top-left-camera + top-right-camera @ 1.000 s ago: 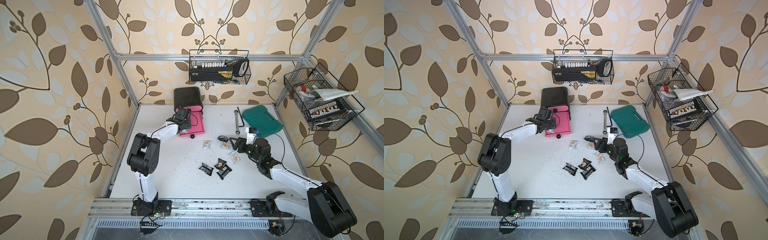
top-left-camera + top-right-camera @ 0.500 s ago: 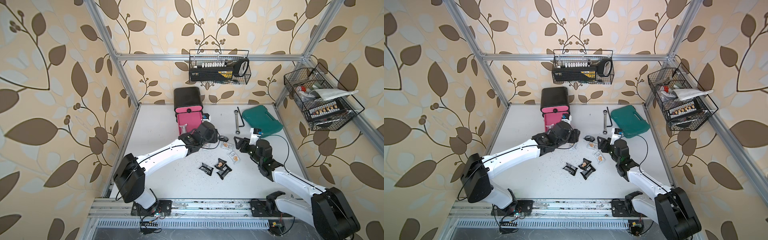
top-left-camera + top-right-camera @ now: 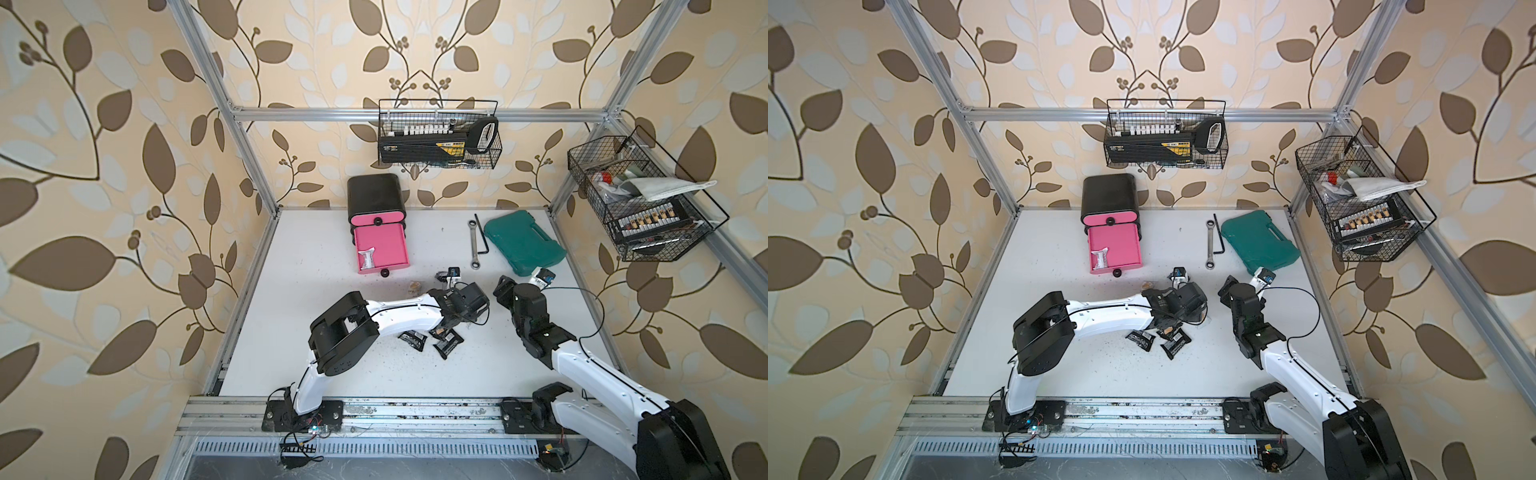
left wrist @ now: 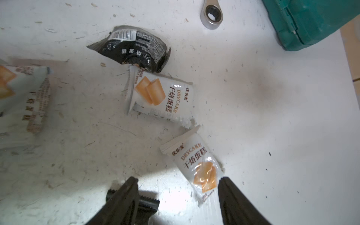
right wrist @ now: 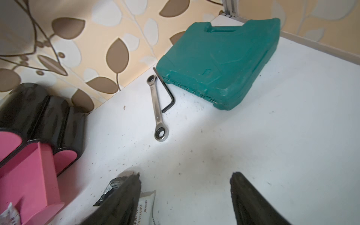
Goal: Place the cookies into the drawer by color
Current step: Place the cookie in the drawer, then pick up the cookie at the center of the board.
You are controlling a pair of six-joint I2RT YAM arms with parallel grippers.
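Observation:
The drawer (image 3: 376, 199) is a black cabinet at the back; its middle pink tray (image 3: 386, 245) is pulled out, with one white cookie packet (image 3: 367, 258) in it. My left gripper (image 4: 178, 187) hangs open low over the table, and the end of a white cookie packet (image 4: 196, 167) lies between its fingers. Beyond it lie another white packet (image 4: 161, 97), a black one (image 4: 134, 48) and a blurred white one (image 4: 21, 97). Two black packets (image 3: 412, 338) (image 3: 448, 343) lie near the left arm. My right gripper (image 5: 185, 187) is open and empty, just right of the pile.
A teal tool case (image 3: 523, 243) sits at the back right, with a ratchet wrench (image 3: 472, 245) and a hex key (image 3: 482, 237) beside it. Wire baskets (image 3: 438, 139) (image 3: 640, 199) hang on the walls. Crumbs dot the white table (image 3: 311, 332).
My left arm has swung from the open drawer across to the cookie pile mid-table and come down over a white packet. The right gripper has drawn back slightly to the right.

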